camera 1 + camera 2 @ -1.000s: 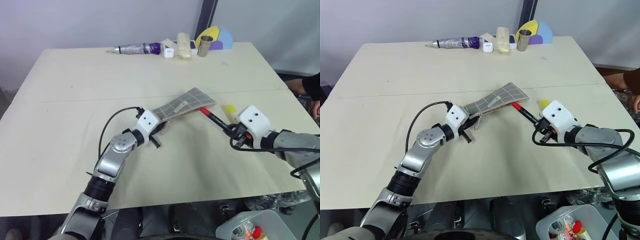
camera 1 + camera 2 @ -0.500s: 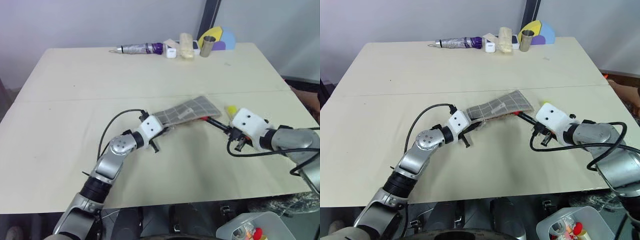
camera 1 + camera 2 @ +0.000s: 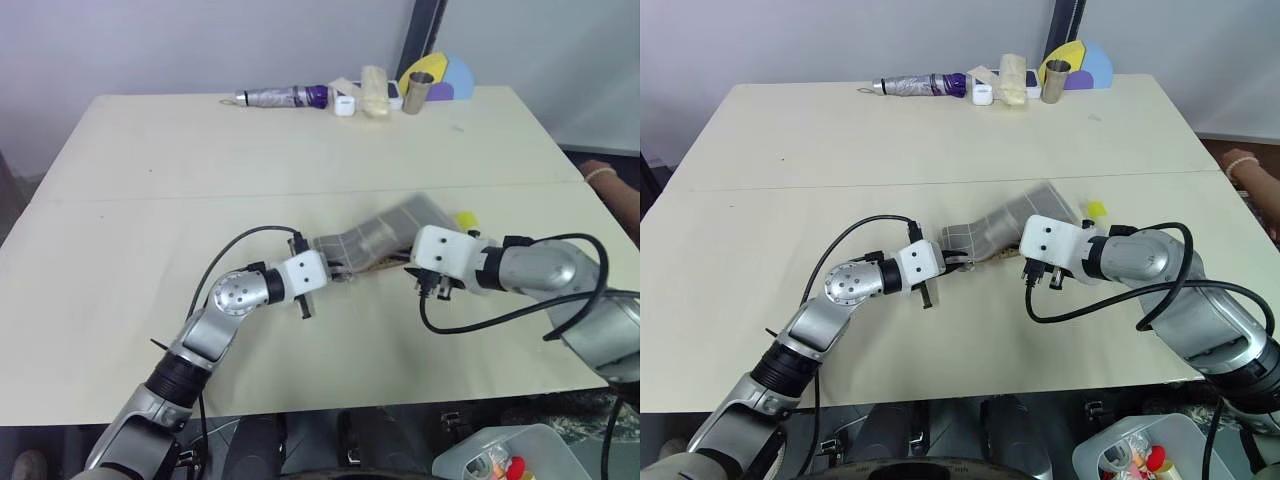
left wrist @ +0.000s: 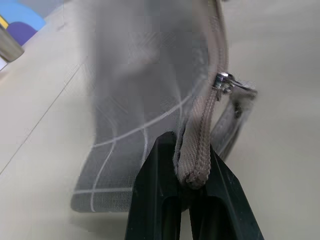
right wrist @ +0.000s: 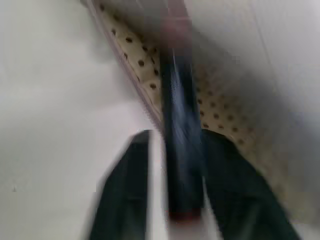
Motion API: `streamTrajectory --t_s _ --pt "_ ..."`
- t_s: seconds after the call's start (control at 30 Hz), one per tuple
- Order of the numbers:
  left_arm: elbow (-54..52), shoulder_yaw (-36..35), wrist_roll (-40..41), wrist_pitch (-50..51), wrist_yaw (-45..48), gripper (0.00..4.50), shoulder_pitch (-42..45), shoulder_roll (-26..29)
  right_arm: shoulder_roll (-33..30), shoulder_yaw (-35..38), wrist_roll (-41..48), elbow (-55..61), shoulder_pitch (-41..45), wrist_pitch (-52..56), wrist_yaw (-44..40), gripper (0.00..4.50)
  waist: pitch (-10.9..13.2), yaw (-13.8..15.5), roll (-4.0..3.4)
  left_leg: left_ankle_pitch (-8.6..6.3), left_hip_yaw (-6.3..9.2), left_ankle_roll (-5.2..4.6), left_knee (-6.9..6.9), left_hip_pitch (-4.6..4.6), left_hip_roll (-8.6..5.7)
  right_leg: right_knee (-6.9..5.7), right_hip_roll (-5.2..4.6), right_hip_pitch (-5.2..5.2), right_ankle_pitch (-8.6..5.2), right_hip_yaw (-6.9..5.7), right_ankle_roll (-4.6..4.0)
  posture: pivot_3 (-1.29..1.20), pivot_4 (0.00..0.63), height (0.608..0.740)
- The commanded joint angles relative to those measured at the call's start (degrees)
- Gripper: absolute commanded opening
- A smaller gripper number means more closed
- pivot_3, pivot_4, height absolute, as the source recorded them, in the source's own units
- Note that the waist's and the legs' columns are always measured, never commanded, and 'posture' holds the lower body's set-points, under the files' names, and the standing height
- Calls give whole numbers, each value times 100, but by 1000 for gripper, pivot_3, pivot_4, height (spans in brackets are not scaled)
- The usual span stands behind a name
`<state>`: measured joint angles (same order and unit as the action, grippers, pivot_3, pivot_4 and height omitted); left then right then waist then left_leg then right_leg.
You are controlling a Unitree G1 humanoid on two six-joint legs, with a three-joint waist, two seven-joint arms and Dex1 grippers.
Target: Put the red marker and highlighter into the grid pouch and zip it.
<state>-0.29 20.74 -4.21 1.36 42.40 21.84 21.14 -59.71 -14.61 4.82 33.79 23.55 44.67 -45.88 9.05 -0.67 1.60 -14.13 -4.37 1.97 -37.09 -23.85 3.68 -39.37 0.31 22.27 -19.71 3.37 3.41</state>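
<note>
**Marker going into the held-open pouch**

At mid-counter, in the eye views, one grid pouch lies between the grippers, one highlighter just beyond it.

Left wrist view: the left gripper is clamped on the zipper end, likely steadying the mouth.

Right wrist view: the right gripper stands slack around one red marker entering the dotted lining.

The slim black-barrelled red marker is smeared by blur, its far end lost inside the grey grid-lined fabric pouch; the chunky yellow highlighter is mostly hidden.
</note>
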Motion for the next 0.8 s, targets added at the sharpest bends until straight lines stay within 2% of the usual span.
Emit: streamTrajectory --t_s 0.03,0.23,0.33,0.47,0.63,0.8 --pt "-249 -163 209 224 -28 0 -52 -89 -170 744 133 233 -58 27 -103 3765 0 -7 0 0 0 -1 -1 0 0 0 0 0 0 0 0 0 150 740" --pt "-284 -395 512 819 -205 0 -44 -339 -294 2048 496 101 -818 304 -297 3765 0 1 0 0 2 -1 -2 2 1 -2 2 -4 0 -1 0 0 150 740" --pt "-308 -504 703 1304 -326 0 -7 -531 -155 2670 593 -149 -1394 367 -270 3765 0 3 0 0 3 -1 -4 1 0 -2 3 -8 1 -3 2 0 150 740" --pt "-331 -587 827 1760 -453 0 60 -708 300 3036 705 -475 -1890 465 1 3765 -1 -20 0 0 2 -1 -7 6 0 -3 7 -10 3 0 5 0 150 740" --pt "-249 -647 846 2021 -668 0 216 -873 1010 2971 551 -1239 -1724 663 834 3765 -4 -24 -6 2 -1 1 -7 18 -2 -10 8 -16 4 6 6 0 150 740" --pt "-72 -643 645 2015 -1035 0 368 -1034 1945 3162 532 -2363 -1043 541 1751 3765 -4 -27 -12 3 -5 3 -5 22 -2 -12 11 -16 4 14 7 0 150 740"
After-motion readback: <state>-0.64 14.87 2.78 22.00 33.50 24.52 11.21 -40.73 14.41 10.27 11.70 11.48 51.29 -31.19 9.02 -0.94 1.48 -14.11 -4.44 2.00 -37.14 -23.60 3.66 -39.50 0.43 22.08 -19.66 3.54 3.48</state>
